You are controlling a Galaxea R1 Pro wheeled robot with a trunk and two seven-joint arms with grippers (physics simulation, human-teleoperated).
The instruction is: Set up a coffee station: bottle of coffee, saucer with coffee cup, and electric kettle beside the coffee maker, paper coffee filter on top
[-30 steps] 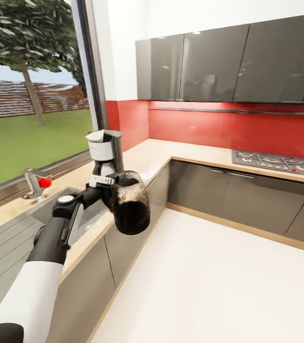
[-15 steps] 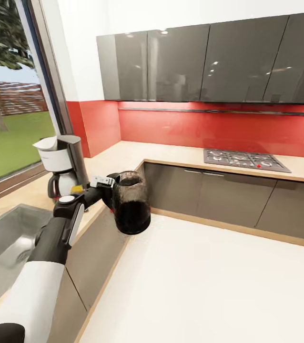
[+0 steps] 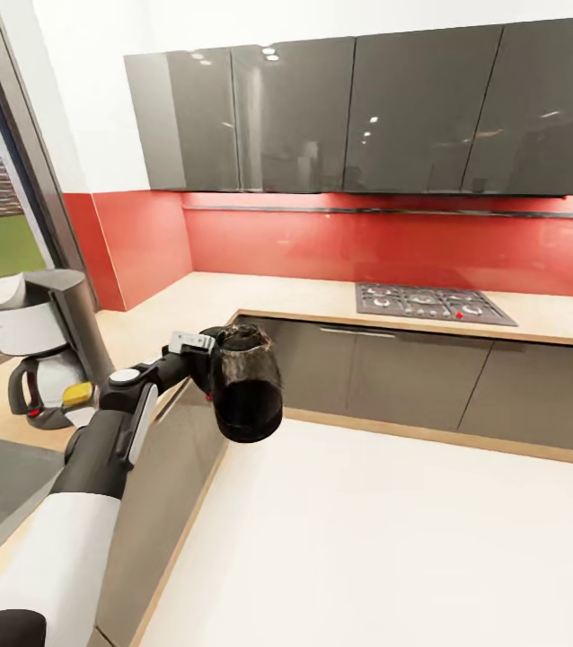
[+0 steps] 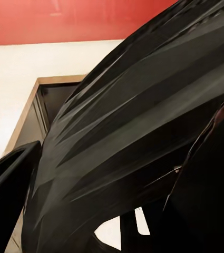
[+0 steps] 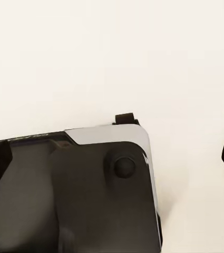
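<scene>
Camera swings right; left pincer grips electric kettle clear of bench edge for placing beside coffee maker.

Left end effector visible, gripping the electric kettle; coffee maker cut off

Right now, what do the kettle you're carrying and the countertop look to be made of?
The kettle looks like clear glass with a dark lid: its body is see-through and glossy, with dark contents or reflections inside. The countertop looks like pale wood or a wood-look laminate with a matt finish; which one cannot be told.
</scene>
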